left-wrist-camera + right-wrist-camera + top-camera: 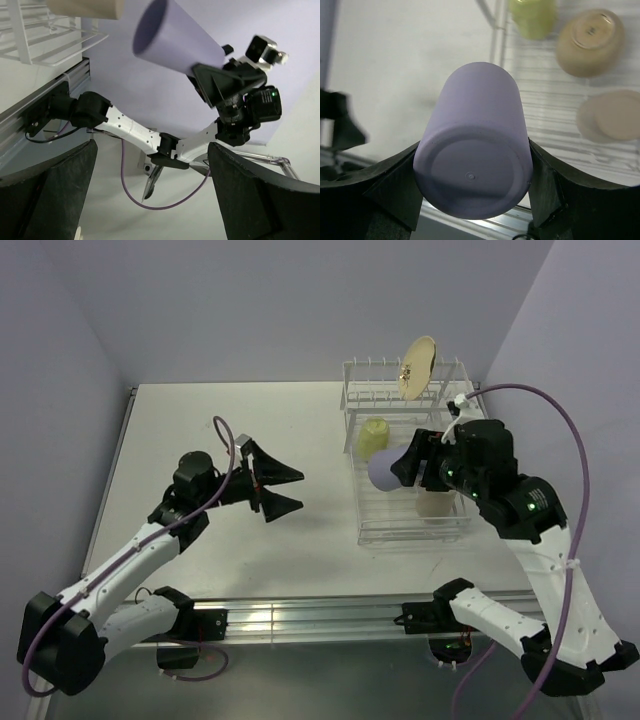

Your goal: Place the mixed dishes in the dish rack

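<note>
right jaws clamped on the lavender plastic tumbler (pixel 384 469), one black finger (pixel 395 185) pressed to each side near its base. the tumbler is held in the air and tilted, with its closed base turned back toward the wrist and its open mouth pointing away toward the left arm (pixel 130 560). directly below these jaws is the white wire dish rack (pixel 410 537), which has a flat grid base and a row of upright prongs at its far end and sits on the white surface (pixel 240 420). the tumbler hangs over the rack's left side and touches no wire that i can see. just past the tumbler's mouth, ahead of the right jaws, a pale yellow-green mug (pixel 373 436) rests on the grid. under the right jaws on their near side, a tan tumbler (pixel 433 506) stands on the grid, partly hidden by the wrist. the right wrist view shows a tan base-up vessel (pixel 590 42) and a paler round piece (pixel 612 120) on the grid. the second is too blurred to name, and i cannot tell which matches the piece seen from above. well beyond the right jaws, a cream plate with a dark mark (pixel 417 367) stands on edge among the prongs, leaning. left jaws are spread wide and hold nothing. they hover over the surface well apart from the rack, with their opening aimed at the right jaws and the tumbler.
</note>
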